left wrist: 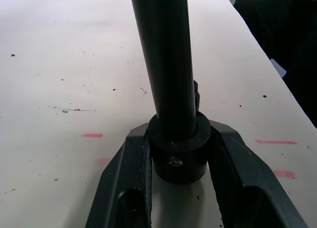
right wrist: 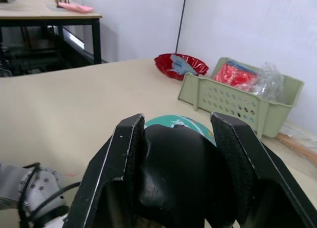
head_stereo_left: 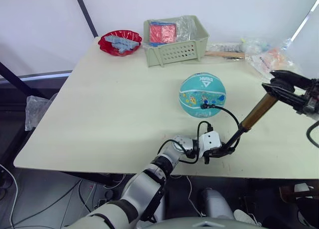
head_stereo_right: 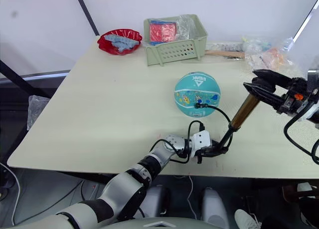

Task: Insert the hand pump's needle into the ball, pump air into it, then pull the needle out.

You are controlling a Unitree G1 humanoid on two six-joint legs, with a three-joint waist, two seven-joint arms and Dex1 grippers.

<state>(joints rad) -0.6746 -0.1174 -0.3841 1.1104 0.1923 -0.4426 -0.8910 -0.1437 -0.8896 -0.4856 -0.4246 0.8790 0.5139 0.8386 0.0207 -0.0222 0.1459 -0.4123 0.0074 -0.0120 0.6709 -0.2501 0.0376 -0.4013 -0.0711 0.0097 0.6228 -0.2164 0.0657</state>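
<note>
Gripping, left gripper (left wrist: 179,188): your fingers clamp the black base cap of the gold-bronze cylindrical hand pump (head_stereo_left: 258,111).
Right gripper (right wrist: 178,188): closed on the pump's black handle.
Teal-turquoise ball (head_stereo_left: 202,95): resting mid-surface (head_stereo_left: 109,109); thin black hose (head_stereo_left: 230,112) reaches its near side.

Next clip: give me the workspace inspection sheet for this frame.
Surface: beige table, faint red marks near front edge.
Job's things: ball with hose fitting at its near side; hand pump tilted, held at both ends.
Clutter: red bowl, green basket, plastic bags at back right.
Grippers: left gripper shut on pump base; right gripper shut on handle.
Cables: black hose; floor cables.
Surroundings: white walls.
</note>
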